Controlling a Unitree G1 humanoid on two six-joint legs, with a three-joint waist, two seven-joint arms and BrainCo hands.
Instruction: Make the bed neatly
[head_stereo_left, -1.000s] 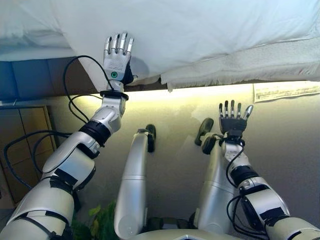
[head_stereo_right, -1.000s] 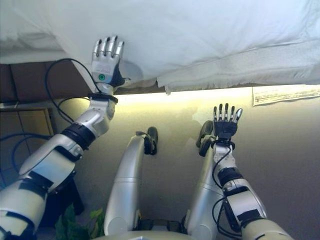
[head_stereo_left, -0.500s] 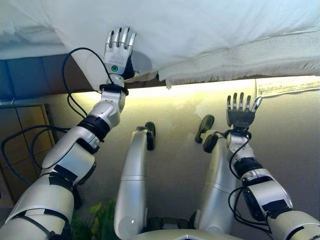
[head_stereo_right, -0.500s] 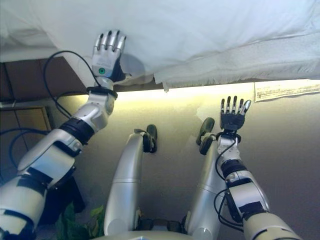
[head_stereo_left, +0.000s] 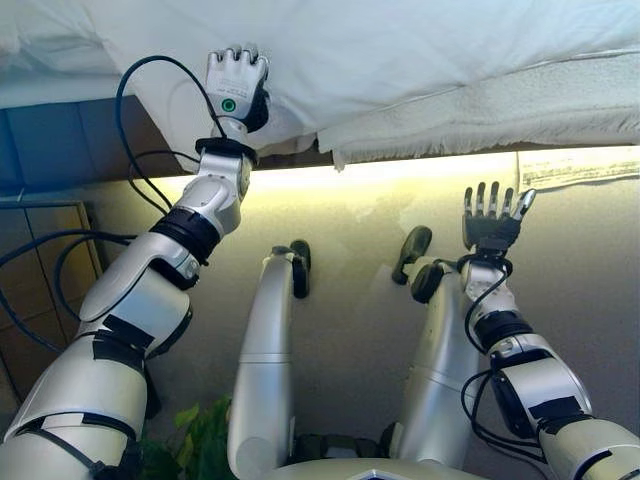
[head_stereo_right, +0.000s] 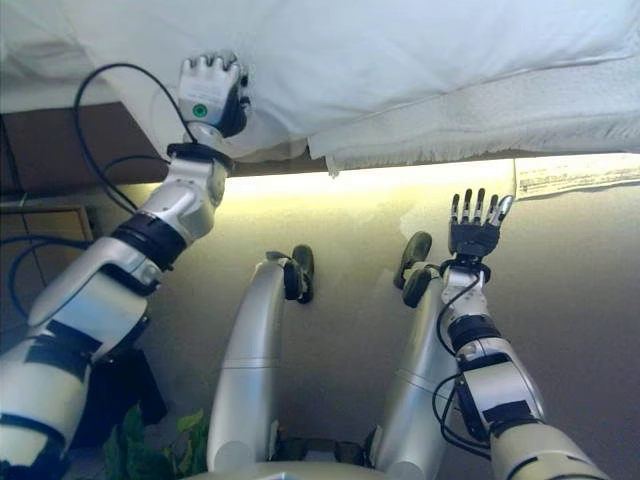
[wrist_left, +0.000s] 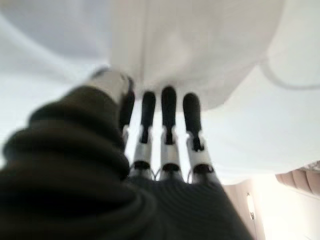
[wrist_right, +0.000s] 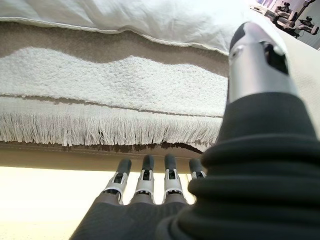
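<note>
Left eye view: the left robot hand (head_stereo_left: 236, 85) is up at the hanging edge of the white duvet (head_stereo_left: 400, 50), at the corner of the bed (head_stereo_left: 60, 90). Its fingers curl toward the fabric, tips in plain view before the cloth, still closing and not yet clamped on the duvet edge. In the left wrist view the fingers (wrist_left: 168, 112) show in front of white folds, with the thumb (wrist_left: 111, 82) close beside them against the same cloth; the view is blurred, so the exact contact is hard to read.

The duvet covers the top of the view and drapes over the bed side. Under it on the right a white textured blanket (head_stereo_left: 520, 95) with a fringed edge (wrist_right: 100, 130) hangs out below the duvet hem. Below that runs a brightly lit strip of floor (head_stereo_left: 380, 200) along the bed base.

The right robot hand (head_stereo_left: 492, 222) is low, well apart from the bedding, over the floor. Its fingers are straight and spread, holding nothing. In the right wrist view its fingers (wrist_right: 144, 175) point toward the blanket fringe without touching it.

A sheet of paper (head_stereo_left: 580, 165) lies on the floor at the right, near the bed. A wooden cabinet (head_stereo_left: 30, 300) stands at the left.
</note>
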